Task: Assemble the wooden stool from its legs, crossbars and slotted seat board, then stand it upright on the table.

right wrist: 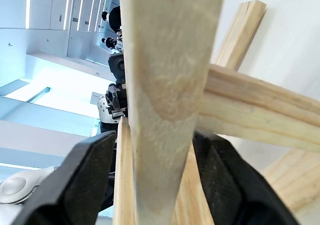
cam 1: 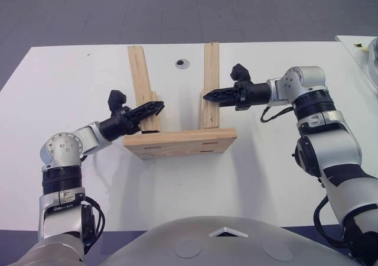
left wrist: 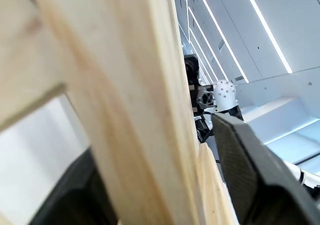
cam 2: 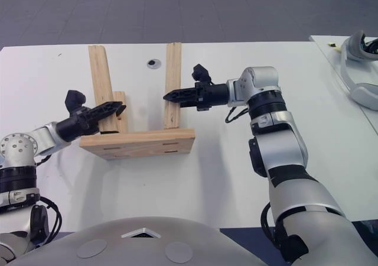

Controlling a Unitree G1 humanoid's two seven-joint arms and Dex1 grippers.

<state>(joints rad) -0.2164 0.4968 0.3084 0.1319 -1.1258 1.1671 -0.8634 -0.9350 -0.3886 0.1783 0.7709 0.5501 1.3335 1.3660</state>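
The slotted seat board point(cam 1: 180, 143) rests on edge on the white worktop point(cam 1: 266, 165), its left leg point(cam 1: 139, 71) and right leg point(cam 1: 211, 71) jutting away. The left gripper point(cam 1: 153, 108) grasps the left leg, and the right gripper point(cam 1: 209, 96) grasps the right leg.

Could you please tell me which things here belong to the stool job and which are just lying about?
Job:
seat board
left leg, held by left gripper
right leg, held by right gripper
crossbar

Lying about:
small dark round thing on the table
white curved object on the side table
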